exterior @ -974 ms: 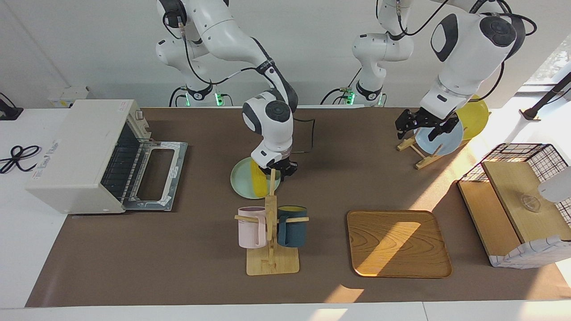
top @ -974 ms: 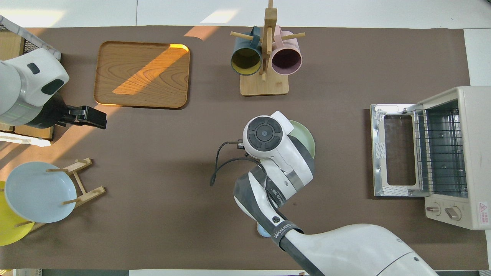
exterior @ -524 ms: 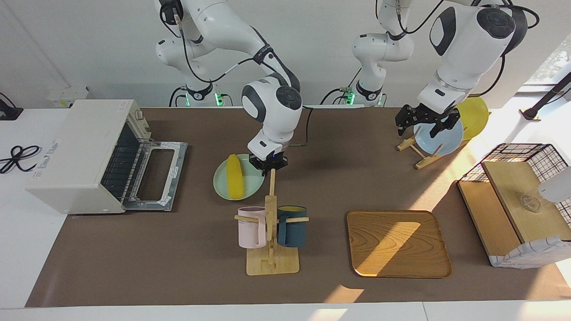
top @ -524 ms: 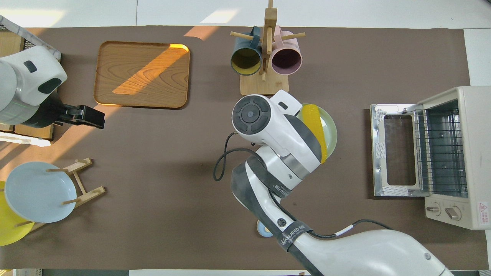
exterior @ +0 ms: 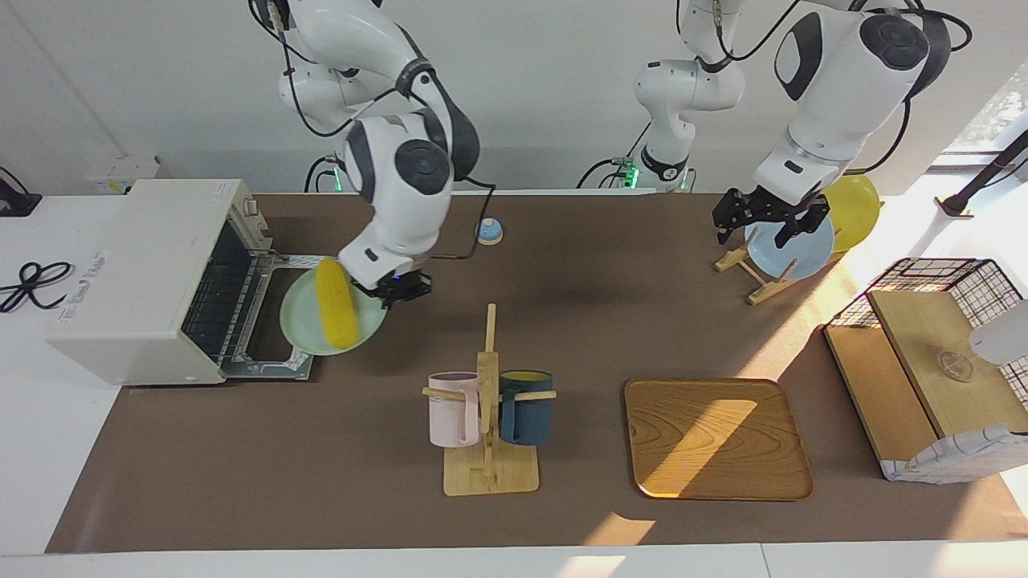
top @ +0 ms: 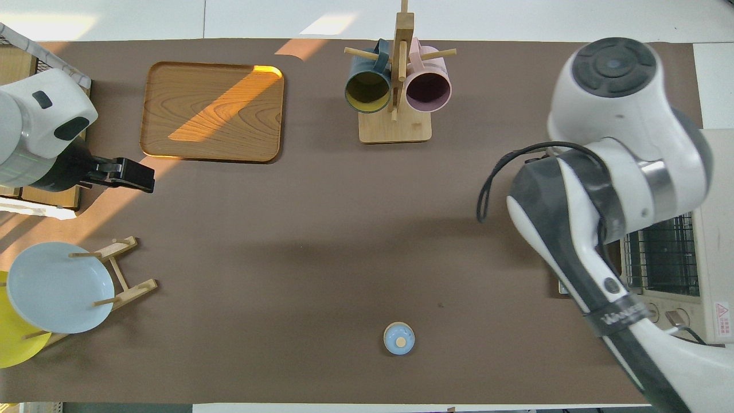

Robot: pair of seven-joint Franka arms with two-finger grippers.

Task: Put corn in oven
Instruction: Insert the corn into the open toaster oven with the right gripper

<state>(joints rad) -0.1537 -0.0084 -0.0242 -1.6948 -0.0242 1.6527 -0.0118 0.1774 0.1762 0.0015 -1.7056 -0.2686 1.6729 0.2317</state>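
The yellow corn (exterior: 336, 303) lies on a pale green plate (exterior: 305, 327). My right gripper (exterior: 393, 289) is shut on that plate's rim and holds it in the air over the edge of the oven's dropped door (exterior: 277, 317). The off-white oven (exterior: 144, 273) stands open at the right arm's end of the table, its wire rack showing. From overhead the right arm covers the plate and corn, and only part of the oven (top: 714, 229) shows. My left gripper (exterior: 767, 221) hangs open over the table between the plate rack and the wooden tray and holds nothing; overhead it is seen as the left gripper (top: 135, 175).
A mug tree (exterior: 487, 401) with a pink and a dark blue mug stands mid-table. A wooden tray (exterior: 716, 437) and a wire-and-wood basket box (exterior: 932, 377) lie toward the left arm's end. A rack holds a blue plate (exterior: 791, 245) and a yellow plate (exterior: 853, 205). A small blue lid (top: 398, 338) sits near the robots.
The right arm lifted the green plate with the corn from mid-table and carried it to the oven's open door. The left gripper barely moved.
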